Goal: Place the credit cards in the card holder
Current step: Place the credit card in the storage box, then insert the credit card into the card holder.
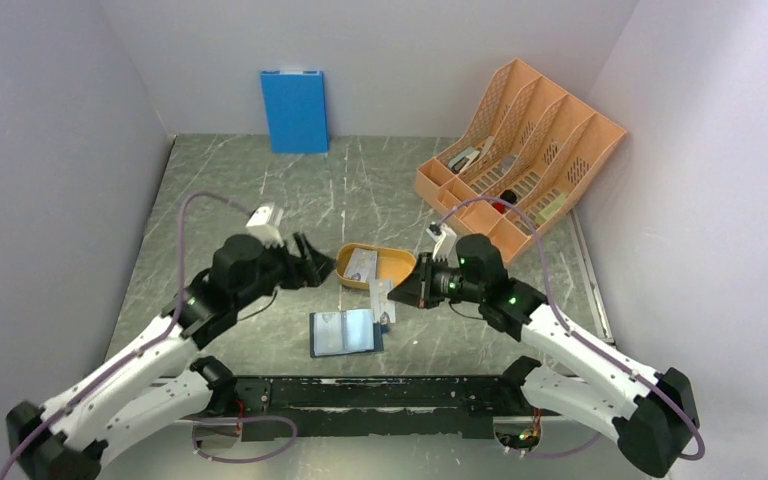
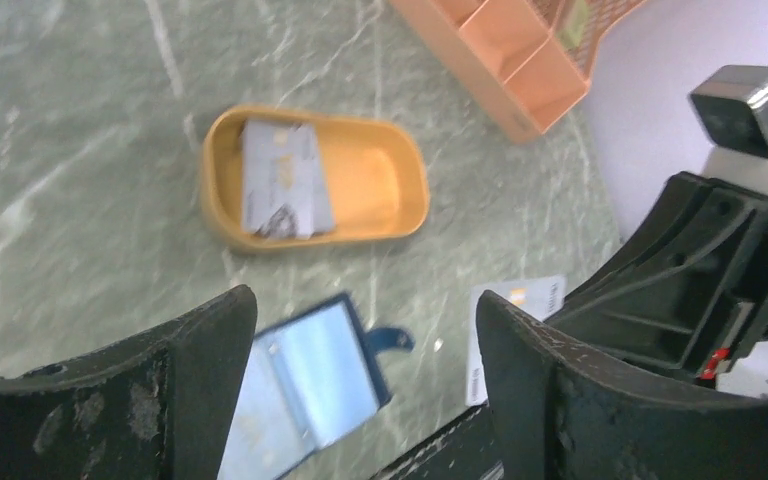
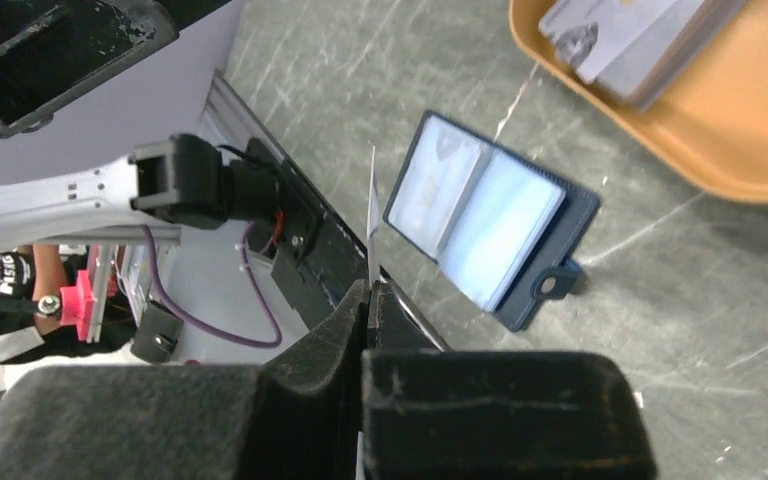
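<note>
The navy card holder (image 1: 343,333) lies open on the table near the front edge, pale pockets up; it also shows in the left wrist view (image 2: 305,385) and the right wrist view (image 3: 490,225). My right gripper (image 1: 402,293) is shut on one grey-silver credit card (image 1: 382,300), held on edge above the table just right of the holder; in the right wrist view (image 3: 370,290) the card (image 3: 371,215) shows edge-on. Other credit cards (image 1: 358,264) lie in the orange tray (image 1: 400,262). My left gripper (image 1: 315,262) is open and empty, left of the tray; the holder shows between its fingers in its own view (image 2: 365,305).
An orange slotted desk organiser (image 1: 520,150) with small items stands at the back right. A blue flat panel (image 1: 294,110) leans on the back wall. White walls close in both sides. The black mounting rail (image 1: 380,405) runs along the front edge.
</note>
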Robot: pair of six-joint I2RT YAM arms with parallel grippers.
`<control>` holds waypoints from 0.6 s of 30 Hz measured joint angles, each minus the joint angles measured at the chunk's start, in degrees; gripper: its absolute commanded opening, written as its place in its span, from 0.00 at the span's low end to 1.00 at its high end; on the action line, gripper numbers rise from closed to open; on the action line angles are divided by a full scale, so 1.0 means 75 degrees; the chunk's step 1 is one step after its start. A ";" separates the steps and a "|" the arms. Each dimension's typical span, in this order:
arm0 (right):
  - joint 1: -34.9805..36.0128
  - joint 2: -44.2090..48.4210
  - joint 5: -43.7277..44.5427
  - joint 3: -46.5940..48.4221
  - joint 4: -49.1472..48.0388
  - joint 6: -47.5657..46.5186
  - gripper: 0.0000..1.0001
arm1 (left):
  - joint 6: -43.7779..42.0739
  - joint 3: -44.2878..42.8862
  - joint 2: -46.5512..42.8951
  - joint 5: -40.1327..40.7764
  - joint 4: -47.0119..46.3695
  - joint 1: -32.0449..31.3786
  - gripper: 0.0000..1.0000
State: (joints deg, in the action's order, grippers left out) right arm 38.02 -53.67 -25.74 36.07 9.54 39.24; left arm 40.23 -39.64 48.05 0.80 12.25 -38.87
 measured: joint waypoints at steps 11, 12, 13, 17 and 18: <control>0.1894 -0.0067 0.1440 -0.1265 -0.0597 0.0950 0.00 | 0.0577 0.1381 -0.2270 0.0437 0.1982 -0.0519 0.96; 0.2008 -0.0108 0.1588 -0.1271 -0.0664 0.1032 0.00 | 0.0600 0.1381 -0.2148 0.0437 0.1993 -0.0519 0.95; 0.2098 -0.0128 0.1734 -0.1271 -0.0746 0.1119 0.00 | 0.0624 0.1384 -0.2008 0.0437 0.2002 -0.0519 0.95; 0.2221 -0.0058 0.2183 -0.1311 -0.1064 0.1387 0.00 | 0.0752 0.1437 -0.1425 0.0458 0.2034 -0.0527 0.96; 0.2226 0.0017 0.2308 -0.1349 -0.1075 0.1437 0.00 | 0.0775 0.1472 -0.1381 0.0487 0.2069 -0.0530 0.96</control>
State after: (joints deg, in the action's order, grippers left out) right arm 54.72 -53.54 -8.43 25.96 1.48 50.02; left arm 46.04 -28.60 37.69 4.45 27.77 -42.85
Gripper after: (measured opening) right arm 0.009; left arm 0.953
